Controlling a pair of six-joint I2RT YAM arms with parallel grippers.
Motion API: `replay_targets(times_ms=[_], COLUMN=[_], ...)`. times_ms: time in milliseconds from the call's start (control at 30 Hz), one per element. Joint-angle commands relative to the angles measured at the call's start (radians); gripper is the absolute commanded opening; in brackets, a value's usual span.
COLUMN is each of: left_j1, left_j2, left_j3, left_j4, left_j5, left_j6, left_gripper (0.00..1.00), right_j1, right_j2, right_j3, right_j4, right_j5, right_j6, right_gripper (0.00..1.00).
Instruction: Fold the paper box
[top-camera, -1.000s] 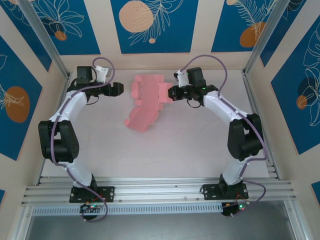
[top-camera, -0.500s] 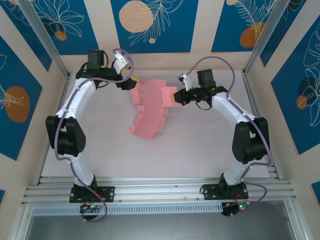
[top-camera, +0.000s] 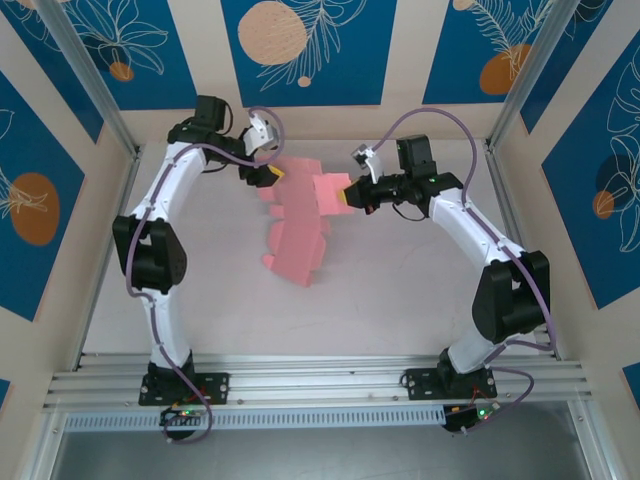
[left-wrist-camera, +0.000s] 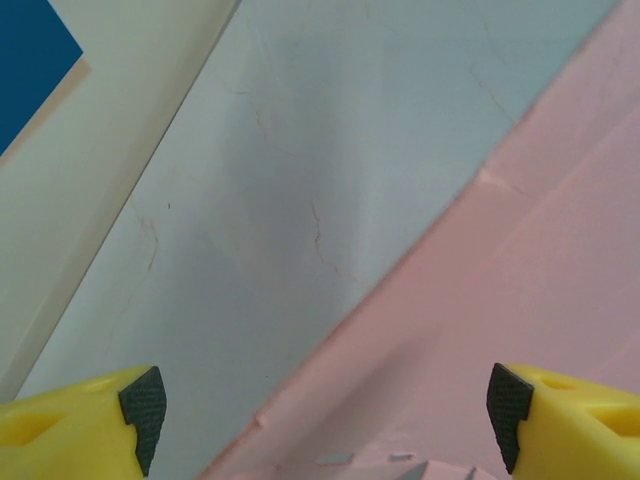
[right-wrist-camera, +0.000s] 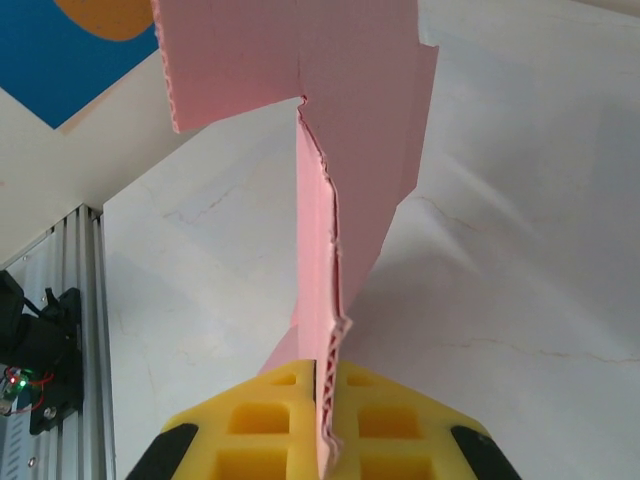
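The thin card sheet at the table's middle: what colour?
Salmon-pink card sheet, plain; best in top external view.

no legible text, labels, brands or numbers on anything

Seen from above, near the far edge of the table (top-camera: 400, 290), the left gripper (top-camera: 271, 172) is sitting by the paper box (top-camera: 295, 230). It is looking too small to tell if it is touching the card. The right gripper (top-camera: 346, 194) is covering the bit of card it is pinching. In the left wrist view the bottom edge is cutting off the yellow fingers (left-wrist-camera: 85, 430), and the pink card is running off the right side. In the right wrist view the card's top is going past the top edge.
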Motion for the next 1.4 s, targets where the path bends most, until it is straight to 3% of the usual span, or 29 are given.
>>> replay_targets(times_ms=[0,200,367,500,633,700,767,800,1033,1233,1367], left_j1=[-0.018,-0.041,-0.052,-0.071,-0.107,-0.139,-0.178,-0.2,-0.32,-0.407,-0.455], left_j2=[0.036,0.063,0.055,0.041,-0.007,-0.04,-0.077,-0.096,-0.182,-0.18,-0.169], left_j3=[0.072,0.131,0.13,0.114,0.026,-0.045,-0.125,-0.17,-0.406,-0.53,-0.568], left_j4=[-0.13,-0.215,-0.216,-0.181,-0.035,0.064,0.166,0.215,0.504,0.678,0.752], left_j5=[0.015,0.004,-0.029,-0.086,-0.196,-0.302,-0.425,-0.488,-0.785,-0.988,-1.019], left_j6=[0.098,0.156,0.15,0.123,0.041,-0.001,-0.032,-0.041,-0.173,-0.154,-0.126], left_gripper=[0.83,0.62,0.24,0.17,0.07,0.06,0.05,0.05,0.04,0.04,0.04], right_j1=[0.01,0.012,0.005,-0.001,-0.012,-0.017,-0.022,-0.023,-0.052,-0.109,-0.141], right_j2=[-0.03,-0.026,-0.018,-0.017,-0.008,-0.003,0.0,0.0,-0.089,-0.267,-0.343], right_j3=[-0.002,-0.003,-0.013,-0.03,-0.04,-0.045,-0.052,-0.058,-0.155,-0.236,-0.227], right_j4=[-0.029,-0.028,-0.015,0.015,0.026,0.026,0.026,0.026,0.032,-0.031,-0.143], right_j5=[-0.037,-0.023,0.028,0.079,0.137,0.177,0.23,0.263,0.445,0.596,0.624], right_j6=[-0.032,-0.033,-0.022,0.005,0.03,0.049,0.076,0.094,0.255,0.466,0.574], right_gripper=[0.0,0.0,0.0,0.0,0.0,0.04,0.14,0.24,0.58,0.71,0.74])
